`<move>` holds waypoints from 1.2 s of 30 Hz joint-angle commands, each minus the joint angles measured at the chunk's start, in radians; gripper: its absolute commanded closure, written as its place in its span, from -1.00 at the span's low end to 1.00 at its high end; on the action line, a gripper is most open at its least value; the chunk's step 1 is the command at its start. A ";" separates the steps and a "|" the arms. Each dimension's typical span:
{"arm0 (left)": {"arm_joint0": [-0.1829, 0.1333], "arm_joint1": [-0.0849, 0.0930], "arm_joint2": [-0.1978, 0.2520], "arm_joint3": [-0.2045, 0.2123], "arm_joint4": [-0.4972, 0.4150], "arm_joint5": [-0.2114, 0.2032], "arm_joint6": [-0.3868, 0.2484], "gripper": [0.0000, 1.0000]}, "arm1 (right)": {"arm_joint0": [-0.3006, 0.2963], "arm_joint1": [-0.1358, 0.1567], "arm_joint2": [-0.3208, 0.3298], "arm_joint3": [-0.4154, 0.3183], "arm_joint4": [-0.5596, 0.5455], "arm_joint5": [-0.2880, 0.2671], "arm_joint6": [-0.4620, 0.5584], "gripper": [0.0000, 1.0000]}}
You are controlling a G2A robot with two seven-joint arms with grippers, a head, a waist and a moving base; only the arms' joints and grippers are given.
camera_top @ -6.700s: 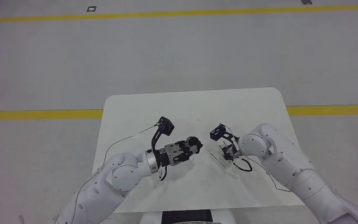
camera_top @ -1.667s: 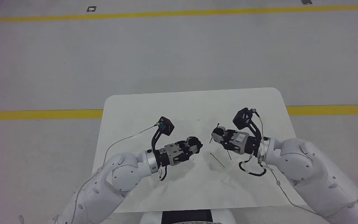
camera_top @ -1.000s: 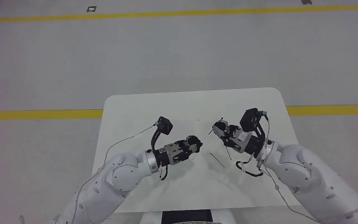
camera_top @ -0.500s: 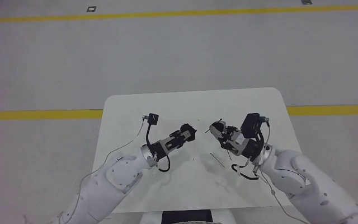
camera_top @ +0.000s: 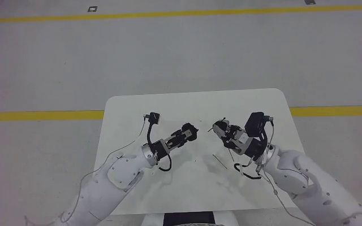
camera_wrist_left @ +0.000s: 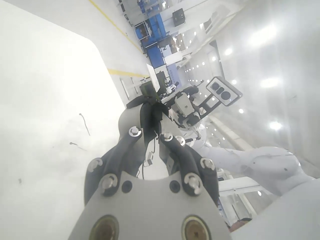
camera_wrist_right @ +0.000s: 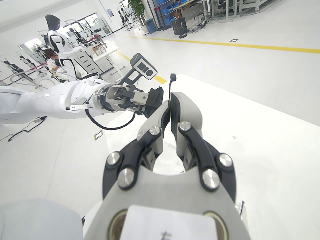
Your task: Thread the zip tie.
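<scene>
Lower part of zip tie (camera_wrist_right: 171, 86) hidden inside right claw (camera_wrist_right: 170, 104).

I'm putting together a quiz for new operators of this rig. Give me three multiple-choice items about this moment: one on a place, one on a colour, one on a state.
1. Where does the loose zip tie lie?
A. on the floor
B. on the table
C. on the yellow line

2. What colour is the held zip tie?
A. black
B. white
C. yellow

3. What state is the right gripper in?
A. wide open and empty
B. lying flat on the table
C. shut on the held zip tie

Answers:
1. B: the top view shows it as a thin dark line on the white tabletop.
2. A: its strap and head look black in the right wrist view.
3. C: its pads pinch the strap, and the head sticks out past them.
</scene>
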 commanded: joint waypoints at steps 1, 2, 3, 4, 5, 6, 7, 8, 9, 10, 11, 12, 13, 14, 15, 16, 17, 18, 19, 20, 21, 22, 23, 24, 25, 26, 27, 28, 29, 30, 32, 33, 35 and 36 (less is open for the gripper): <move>0.000 0.000 0.000 0.000 0.000 0.000 0.000 1.00 | 0.000 0.000 0.000 0.000 0.000 0.000 0.000 1.00; 0.000 0.000 0.000 0.000 0.000 0.000 0.000 1.00 | 0.000 0.000 0.000 0.000 0.000 0.000 0.000 1.00; 0.000 0.000 0.000 0.000 0.000 0.000 0.000 1.00 | 0.000 0.000 0.000 0.000 0.000 0.000 0.000 1.00; 0.000 0.000 0.000 0.000 0.000 0.000 0.000 1.00 | 0.000 0.000 0.000 0.000 0.000 0.000 0.000 1.00; 0.000 0.000 0.000 0.000 0.000 0.000 0.000 1.00 | 0.000 0.000 0.000 0.000 0.000 0.000 0.000 1.00; 0.000 0.000 0.000 0.000 0.000 0.000 0.000 1.00 | 0.000 0.000 0.000 0.000 0.000 0.000 0.000 1.00; 0.000 0.000 0.000 0.000 0.000 0.000 0.000 1.00 | 0.000 0.000 0.000 0.000 0.000 0.000 0.000 1.00; 0.000 0.000 0.000 0.000 0.000 0.000 0.000 1.00 | 0.000 0.000 0.000 0.000 0.000 0.000 0.000 1.00; 0.000 0.000 0.000 0.000 0.000 0.000 0.000 1.00 | 0.000 0.000 0.000 0.000 0.000 0.000 0.000 1.00; 0.000 0.000 0.000 0.000 0.000 0.000 0.000 1.00 | 0.000 0.000 0.000 0.000 0.000 0.000 0.000 1.00; 0.000 0.000 0.000 0.000 0.000 0.000 0.000 1.00 | 0.000 0.000 0.000 0.000 0.000 0.000 0.000 1.00; 0.000 0.000 0.000 0.000 0.000 0.000 0.000 1.00 | 0.000 0.000 0.000 0.000 0.000 0.000 0.000 1.00; 0.000 0.000 0.000 0.000 0.000 0.000 0.000 1.00 | 0.000 0.000 0.000 0.000 0.000 0.000 0.000 1.00; 0.000 0.000 0.000 0.000 0.000 0.000 0.000 1.00 | 0.000 0.000 0.000 0.000 0.000 0.000 0.000 1.00; 0.000 0.000 0.000 0.000 0.000 0.000 0.000 1.00 | 0.000 0.000 0.000 0.000 0.000 0.000 0.000 1.00; 0.000 0.000 0.000 0.000 0.000 0.000 0.000 1.00 | 0.000 0.000 0.000 0.000 0.000 0.000 0.000 1.00; 0.000 0.000 0.000 0.000 0.000 0.000 0.000 1.00 | 0.000 0.000 0.000 0.000 0.000 0.000 0.000 1.00; 0.000 0.000 0.000 0.000 0.000 0.000 0.000 1.00 | 0.000 0.000 0.000 0.000 0.000 0.000 0.000 1.00; 0.000 0.000 0.000 0.000 0.000 0.000 0.000 1.00 | 0.000 0.000 0.000 0.000 0.000 0.000 0.000 1.00; 0.000 0.000 0.000 0.000 0.000 0.000 0.000 1.00 | 0.000 0.000 0.000 0.000 0.000 0.000 0.000 1.00; 0.000 0.000 0.000 0.000 0.000 0.000 0.000 1.00 | 0.000 0.000 0.000 0.000 0.000 0.000 0.000 1.00; 0.000 0.000 0.000 0.000 0.000 0.000 0.000 1.00 | 0.000 0.000 0.000 0.000 0.000 0.000 0.000 1.00; 0.000 0.000 0.000 0.000 0.000 0.000 0.000 1.00 | 0.000 0.000 0.000 0.000 0.000 0.000 0.000 1.00; 0.000 0.000 0.000 0.000 0.000 0.000 0.000 1.00 | 0.000 0.000 0.000 0.000 0.000 0.000 0.000 1.00; 0.000 0.000 0.000 0.000 0.000 0.000 0.000 1.00 | 0.000 0.000 0.000 0.000 0.000 0.000 0.000 1.00; 0.000 0.000 0.000 0.000 0.000 0.000 0.000 1.00 | 0.000 0.000 0.000 0.000 0.000 0.000 0.000 1.00; 0.000 0.000 0.000 0.000 0.000 0.000 0.000 1.00 | 0.000 0.000 0.000 0.000 0.000 0.000 0.000 1.00; 0.000 0.000 0.000 0.000 0.000 0.000 0.000 1.00 | 0.000 0.000 0.000 0.000 0.000 0.000 0.000 1.00; 0.000 0.000 0.000 0.000 0.000 0.000 0.000 1.00 | 0.000 0.000 0.000 0.000 0.000 0.000 0.000 1.00; 0.000 0.000 0.000 0.000 0.000 0.000 0.000 1.00 | 0.000 0.000 0.000 0.000 0.000 0.000 0.000 1.00; 0.000 0.000 0.000 0.000 0.000 0.000 0.000 1.00 | 0.000 0.000 0.000 0.000 0.000 0.000 0.000 1.00; 0.000 0.000 0.000 0.000 0.000 0.000 0.000 1.00 | 0.000 -0.001 -0.002 -0.003 0.002 0.000 -0.007 1.00; 0.000 0.000 0.000 0.000 0.000 0.000 0.000 1.00 | 0.011 -0.004 -0.004 -0.006 -0.043 0.000 -0.027 1.00; 0.000 0.000 0.000 0.000 0.000 0.000 0.000 1.00 | 0.007 -0.007 -0.010 0.002 -0.059 0.000 -0.055 1.00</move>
